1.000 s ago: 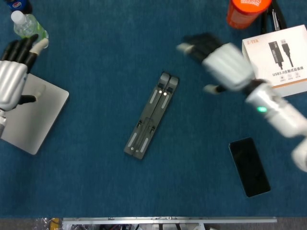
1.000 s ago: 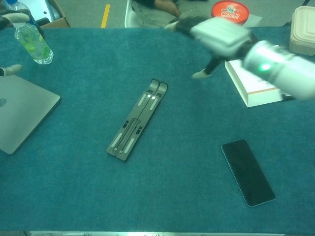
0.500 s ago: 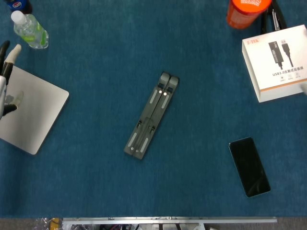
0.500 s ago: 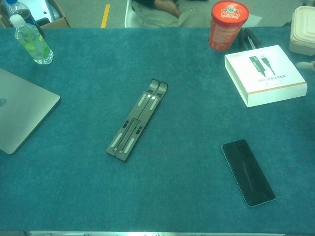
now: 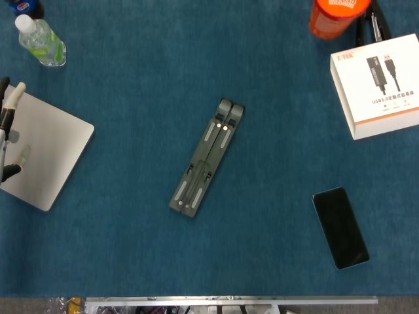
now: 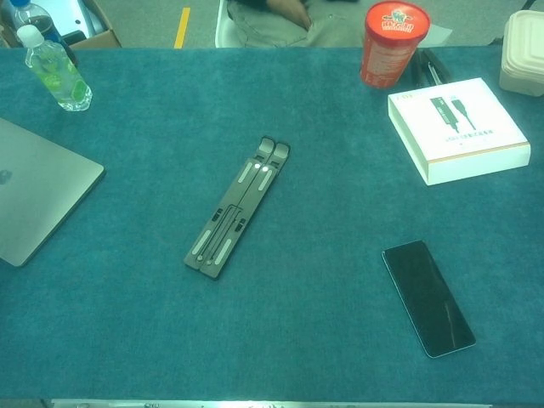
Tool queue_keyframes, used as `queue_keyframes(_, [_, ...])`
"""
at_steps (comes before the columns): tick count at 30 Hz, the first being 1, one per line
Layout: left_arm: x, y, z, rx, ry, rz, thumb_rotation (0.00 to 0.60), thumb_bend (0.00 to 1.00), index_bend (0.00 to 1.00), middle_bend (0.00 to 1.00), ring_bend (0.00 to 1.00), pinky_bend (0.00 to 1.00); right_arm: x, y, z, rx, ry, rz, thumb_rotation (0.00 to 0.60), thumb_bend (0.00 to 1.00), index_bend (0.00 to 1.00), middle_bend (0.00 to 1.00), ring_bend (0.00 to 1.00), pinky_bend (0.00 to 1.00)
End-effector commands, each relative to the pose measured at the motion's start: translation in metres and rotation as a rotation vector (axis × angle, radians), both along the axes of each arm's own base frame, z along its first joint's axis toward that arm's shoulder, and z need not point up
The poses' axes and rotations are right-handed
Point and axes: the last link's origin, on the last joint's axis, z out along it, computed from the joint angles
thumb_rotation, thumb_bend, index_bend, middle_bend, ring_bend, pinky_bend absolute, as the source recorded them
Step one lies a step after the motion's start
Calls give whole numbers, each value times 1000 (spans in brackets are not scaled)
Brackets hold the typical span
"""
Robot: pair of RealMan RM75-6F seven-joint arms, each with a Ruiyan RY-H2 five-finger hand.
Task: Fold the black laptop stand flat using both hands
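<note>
Apparently done: laptop stand (image 5: 208, 157) lies folded flat mid-table (image 5: 131, 248), untouched. Left hand (image 5: 8, 134) at frame edge over laptop (image 5: 49, 154), fingers apart, empty. Right hand unseen.

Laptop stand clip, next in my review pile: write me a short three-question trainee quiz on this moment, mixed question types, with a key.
1. True or false: the laptop stand lies folded flat on the table, with no hand touching it.
2. Multiple choice: which thing lies nearest the table's front edge? A) phone B) white box C) water bottle
3. Short answer: which hand shows in the head view, and what is it above?

Key
1. True.
2. A.
3. Only fingers of the left hand, at the left edge, above the closed laptop; they do not touch it. The right hand is in neither view.
</note>
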Motion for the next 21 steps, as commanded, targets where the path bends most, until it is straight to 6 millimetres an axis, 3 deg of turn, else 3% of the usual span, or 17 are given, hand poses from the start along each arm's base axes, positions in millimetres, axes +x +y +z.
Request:
queue_keyframes(1, [0,-4,1,8,7,3,600,295,0,0,0,45,-1,2,0,-8,1,0,600,97,0,0,0,92])
queue_keyframes(21, [-2,-15,11,41,-12,34,600,295,0,0,0,45,-10,7,-1,-4,-40,0,600,97,0,0,0,92])
